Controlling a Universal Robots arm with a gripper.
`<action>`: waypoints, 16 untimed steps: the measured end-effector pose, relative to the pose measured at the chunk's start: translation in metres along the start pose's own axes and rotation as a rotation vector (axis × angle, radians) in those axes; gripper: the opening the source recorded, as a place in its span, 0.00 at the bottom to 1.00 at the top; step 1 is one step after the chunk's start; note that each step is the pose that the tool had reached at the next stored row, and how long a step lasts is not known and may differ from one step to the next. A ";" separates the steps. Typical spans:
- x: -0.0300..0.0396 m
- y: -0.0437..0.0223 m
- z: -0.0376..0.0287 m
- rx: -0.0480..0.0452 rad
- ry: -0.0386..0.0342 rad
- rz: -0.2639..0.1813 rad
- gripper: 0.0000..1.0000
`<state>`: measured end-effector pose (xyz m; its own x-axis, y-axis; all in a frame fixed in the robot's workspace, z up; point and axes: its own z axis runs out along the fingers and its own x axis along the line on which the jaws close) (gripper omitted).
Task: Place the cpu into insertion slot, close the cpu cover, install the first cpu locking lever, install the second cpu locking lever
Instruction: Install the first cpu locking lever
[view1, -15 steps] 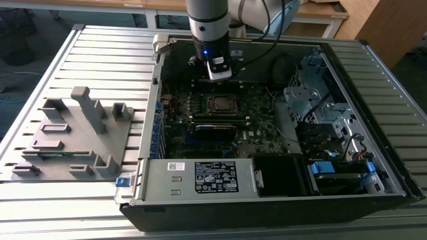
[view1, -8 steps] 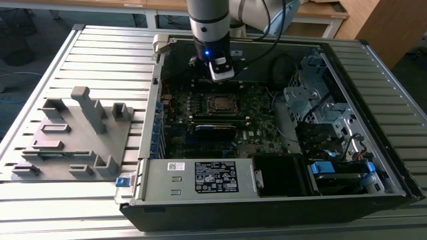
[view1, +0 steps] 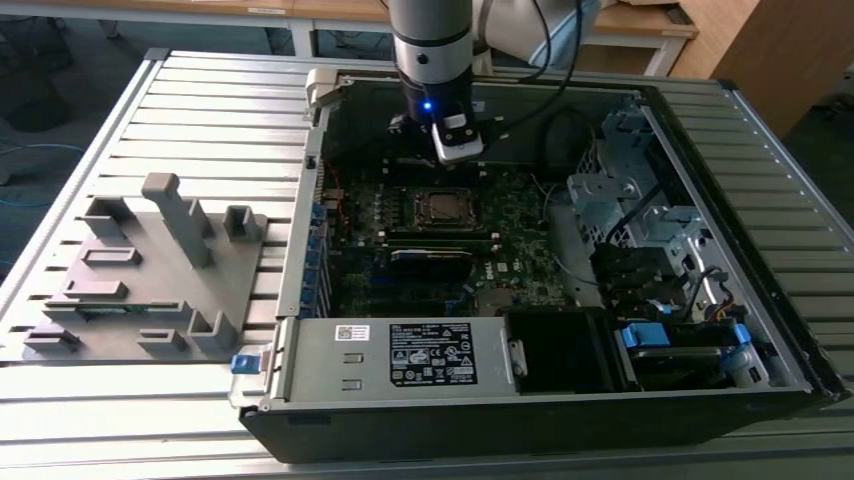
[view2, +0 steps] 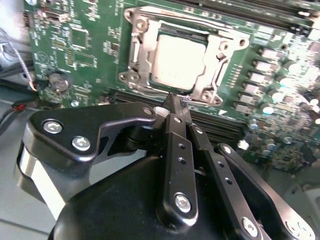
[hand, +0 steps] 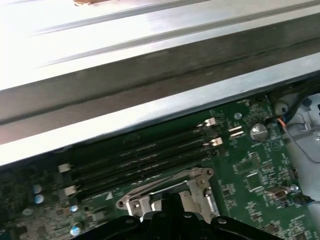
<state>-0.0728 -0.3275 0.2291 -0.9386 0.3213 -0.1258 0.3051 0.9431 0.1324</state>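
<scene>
So the cpu (view2: 177, 62) is already sitting in the insertion slot (view2: 207, 90) on the green motherboard (view2: 82, 47), with the cpu cover (view2: 137, 47) down around it as a silver frame; the tool (view2: 176, 107) has its fingers pinched together, holding nothing, tips right at the socket's edge; in the exterior view the arm (view1: 434, 45) hangs over the far side of the open computer case (view1: 747, 240) on the bench (view1: 200, 110); a grey fixture (view1: 147, 270) sits off to that view's left.
</scene>
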 end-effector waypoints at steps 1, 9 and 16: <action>-0.0012 0.0005 0.0003 0.0030 -0.0010 -0.001 0.11; -0.0008 0.0021 0.0009 0.0353 -0.0116 -0.006 0.11; -0.0006 0.0030 0.0016 0.0528 -0.0084 -0.008 0.11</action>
<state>-0.0711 -0.3247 0.2280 -0.9398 0.3139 -0.1350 0.3055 0.9489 0.0793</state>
